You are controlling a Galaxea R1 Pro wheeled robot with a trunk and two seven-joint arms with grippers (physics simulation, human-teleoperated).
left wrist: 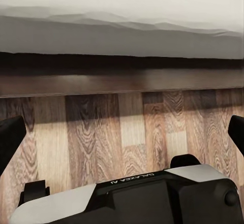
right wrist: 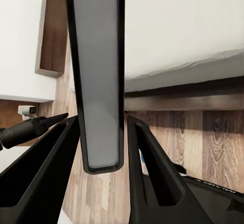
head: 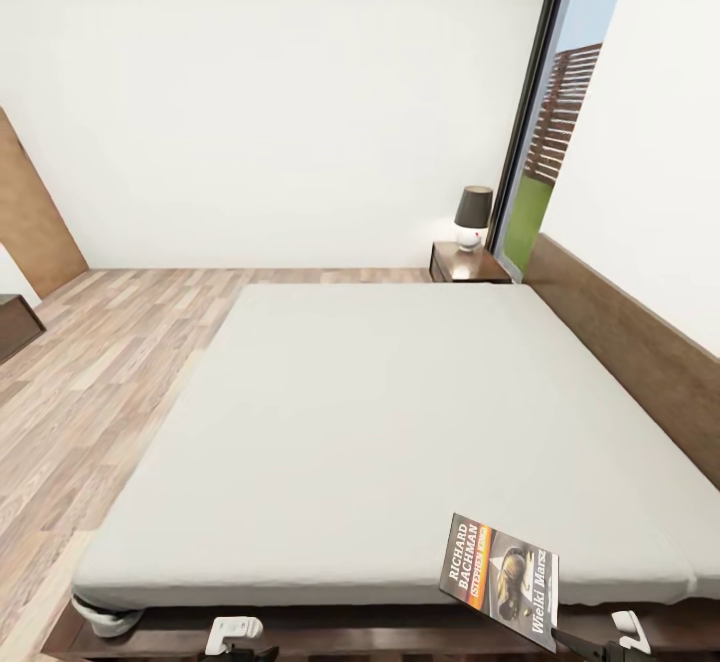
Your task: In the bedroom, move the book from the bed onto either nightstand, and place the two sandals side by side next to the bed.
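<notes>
bedroom: white walls, wood-plank floor (head: pixel 90 372), tall dark-framed window (head: pixel 545 132) at far corner w/ fence + grass outside

bed (head: pixel 380 422) takes most of head view, pale mattress, dark frame, headboard (head: pixel 640 342) along the side beyond the R gripper. both grippers sit at the near edge of the bed, just below mattress level

nightstand (head: pixel 468 264) at the far end of the bed, well apart from both grippers, next to the window. small lamp (head: pixel 472 217) w/ dark shade on top of it. right wrist view shows a 2nd dark wood cabinet (right wrist: pixel 52 33) against the wall, past the fingertips

book (head: pixel 500 574) is off the mattress, tilted, cover facing the head cam, lower corner in the right gripper (head: pixel 590 648). right wrist view: book edge-on, grey page block w/ dark covers, standing between the two black fingers (right wrist: pixel 46 168); R jaws clamped on it, fingers pressed to both covers

left gripper (left wrist: pixel 122 135): jaws apart, nothing between them, only floor planks there. ahead of it the bed frame rail (left wrist: pixel 122 79) and mattress side above that. in head view only a white part of the L arm (head: pixel 232 630) pokes out under the mattress edge

small blue bit (right wrist: pixel 145 158) visible behind the R finger near the floor, too hidden to tell what it is
</notes>
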